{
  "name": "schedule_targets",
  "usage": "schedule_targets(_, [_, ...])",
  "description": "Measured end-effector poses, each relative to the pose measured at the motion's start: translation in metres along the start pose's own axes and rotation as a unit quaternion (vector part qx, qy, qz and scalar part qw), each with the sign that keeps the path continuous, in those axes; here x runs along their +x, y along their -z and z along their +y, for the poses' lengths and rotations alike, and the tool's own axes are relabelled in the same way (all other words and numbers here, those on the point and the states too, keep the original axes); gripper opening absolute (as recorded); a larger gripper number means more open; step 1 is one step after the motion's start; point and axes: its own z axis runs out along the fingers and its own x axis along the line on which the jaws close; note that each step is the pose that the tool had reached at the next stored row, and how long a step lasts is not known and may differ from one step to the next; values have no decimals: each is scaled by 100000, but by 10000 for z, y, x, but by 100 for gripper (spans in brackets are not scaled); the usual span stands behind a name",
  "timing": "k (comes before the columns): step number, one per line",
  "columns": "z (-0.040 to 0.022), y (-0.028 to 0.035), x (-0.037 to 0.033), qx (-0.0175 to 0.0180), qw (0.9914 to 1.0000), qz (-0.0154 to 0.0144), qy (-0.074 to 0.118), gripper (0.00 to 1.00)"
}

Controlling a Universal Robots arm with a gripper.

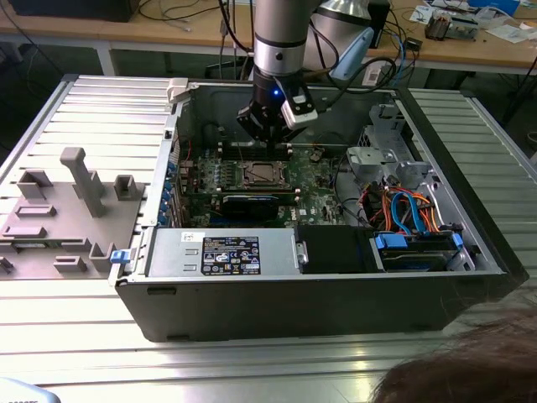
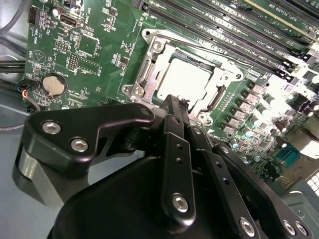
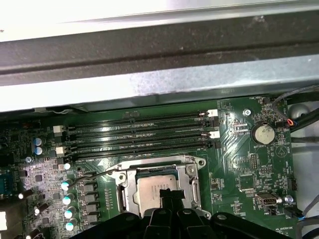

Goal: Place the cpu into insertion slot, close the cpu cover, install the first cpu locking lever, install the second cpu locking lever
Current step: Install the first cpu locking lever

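An open grey metal computer case (image 1: 252, 311) lies on a ribbed aluminium tabletop (image 1: 252, 361), with a cluttered wooden workbench (image 1: 168, 29) behind. The black gripper (image 1: 267, 134), jaws together and empty, hangs above the small silvery-grey square cpu (image 2: 183, 79), seated in the metal-rimmed insertion slot (image 3: 195, 185).

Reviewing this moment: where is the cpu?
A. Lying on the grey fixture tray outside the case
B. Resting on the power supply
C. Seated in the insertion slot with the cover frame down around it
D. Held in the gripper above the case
C: in both wrist views the cpu lies flat in the insertion slot, the cpu cover framing it, with the gripper just above its edge.
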Motion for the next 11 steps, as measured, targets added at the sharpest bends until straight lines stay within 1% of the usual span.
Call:
schedule_targets(6, [-1, 6, 15, 11, 100000, 2, -8, 11])
schedule_targets(8, [-4, 6, 34, 9, 100000, 2, -3, 11])
schedule_targets(11, [-9, 6, 89, 5, 100000, 0, 1, 11])
